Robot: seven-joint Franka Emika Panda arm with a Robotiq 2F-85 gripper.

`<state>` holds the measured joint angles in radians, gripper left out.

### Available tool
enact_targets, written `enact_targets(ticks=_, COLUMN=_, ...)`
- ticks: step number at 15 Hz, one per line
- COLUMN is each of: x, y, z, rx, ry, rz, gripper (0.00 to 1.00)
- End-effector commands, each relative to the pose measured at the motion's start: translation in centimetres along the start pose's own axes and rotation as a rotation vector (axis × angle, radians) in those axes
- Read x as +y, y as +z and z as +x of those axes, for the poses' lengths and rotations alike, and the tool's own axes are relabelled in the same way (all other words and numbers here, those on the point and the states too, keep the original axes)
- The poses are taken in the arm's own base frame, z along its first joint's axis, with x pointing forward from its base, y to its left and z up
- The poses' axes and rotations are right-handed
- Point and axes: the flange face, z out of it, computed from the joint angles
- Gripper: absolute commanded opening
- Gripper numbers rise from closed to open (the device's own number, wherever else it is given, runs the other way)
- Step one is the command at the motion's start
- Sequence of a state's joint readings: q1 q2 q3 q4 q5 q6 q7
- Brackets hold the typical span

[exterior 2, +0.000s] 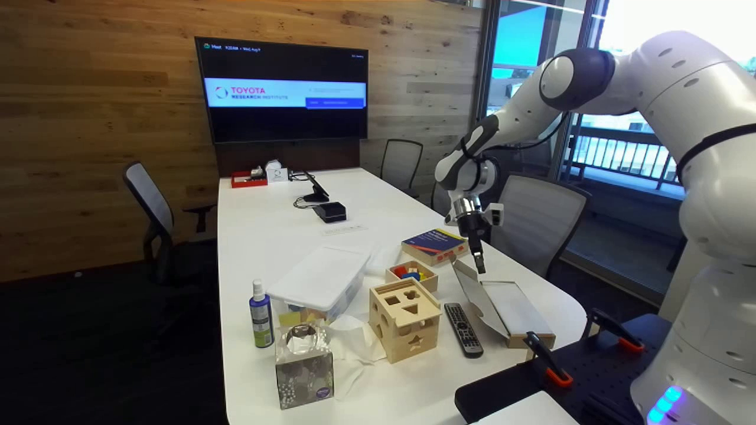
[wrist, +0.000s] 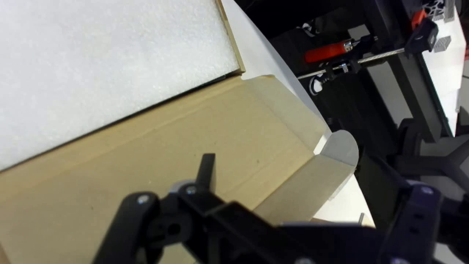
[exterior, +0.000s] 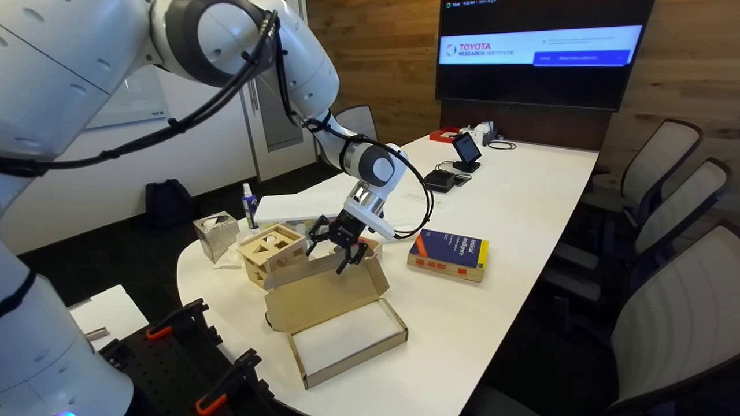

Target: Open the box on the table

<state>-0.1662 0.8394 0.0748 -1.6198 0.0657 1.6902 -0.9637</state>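
The tan cardboard box (exterior: 355, 359) lies on the white table (exterior: 439, 329), also in an exterior view (exterior 2: 530, 341). Its lid (exterior: 324, 296) stands raised and tilted back, with its side flaps spread. The pale inside shows in both exterior views. In the wrist view the lid's inner face (wrist: 172, 135) fills the middle, beside the white padding (wrist: 110, 58). My gripper (exterior: 325, 260) is open and empty at the lid's upper edge, one finger in front of its inner face. It also shows in an exterior view (exterior 2: 479, 265) and in the wrist view (wrist: 307, 179). I cannot tell whether it touches the lid.
A wooden cube (exterior 2: 407, 321) and a remote (exterior 2: 463, 330) lie behind the lid. A thick book (exterior: 448, 254) and a wooden tray of coloured blocks (exterior 2: 434, 283) stand near. A plastic bin (exterior 2: 322, 277), tissue box (exterior 2: 304, 375) and spray bottle (exterior 2: 260, 316) stand farther off.
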Motion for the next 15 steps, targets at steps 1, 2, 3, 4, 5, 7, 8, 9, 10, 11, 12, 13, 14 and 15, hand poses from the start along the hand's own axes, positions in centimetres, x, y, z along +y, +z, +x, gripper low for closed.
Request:
enact_targets(ticks=1, x=-1.8, y=-1.3, z=-4.0, rx=0.082, ry=0.176, rz=-0.041, gripper=1.0)
enact_targets(ticks=2, x=-1.8, y=-1.6, z=-4.9, rx=0.104, ry=0.222, rz=-0.049, gripper=1.0)
enact_targets(ticks=3, x=-1.8, y=-1.8, z=-5.8, rx=0.13, ry=0.267, rz=-0.058, gripper=1.0)
enact_targets(ticks=4, x=-1.7, y=-1.9, z=-6.6, rx=0.158, ry=0.31, rz=-0.063, gripper=1.0)
enact_targets(ticks=5, x=-1.7, y=-2.1, z=-7.6, rx=0.195, ry=0.348, rz=-0.067, gripper=1.0)
enact_targets(ticks=7, x=-1.7, y=-2.2, z=-9.3, rx=0.264, ry=0.426, rz=-0.075, gripper=1.0)
enact_targets(ticks=8, x=-1.8, y=-2.2, z=-10.1, rx=0.296, ry=0.469, rz=-0.081, gripper=1.0)
enact_targets(ticks=9, x=-1.9, y=-2.2, z=-10.9, rx=0.326, ry=0.511, rz=-0.088, gripper=1.0)
enact_targets(ticks=10, x=-2.0, y=-2.2, z=-11.7, rx=0.355, ry=0.555, rz=-0.095, gripper=1.0)
enact_targets(ticks=11, x=-2.2, y=-2.2, z=-12.7, rx=0.382, ry=0.597, rz=-0.102, gripper=1.0)
enact_targets(ticks=12, x=-2.5, y=-2.1, z=-13.5, rx=0.405, ry=0.636, rz=-0.107, gripper=1.0)
enact_targets(ticks=13, x=-2.7, y=-2.0, z=-14.3, rx=0.42, ry=0.676, rz=-0.112, gripper=1.0)
enact_targets(ticks=14, x=-3.0, y=-1.9, z=-15.1, rx=0.429, ry=0.71, rz=-0.115, gripper=1.0)
enact_targets(ticks=15, x=-3.3, y=-1.8, z=-15.8, rx=0.436, ry=0.74, rz=-0.117, gripper=1.0)
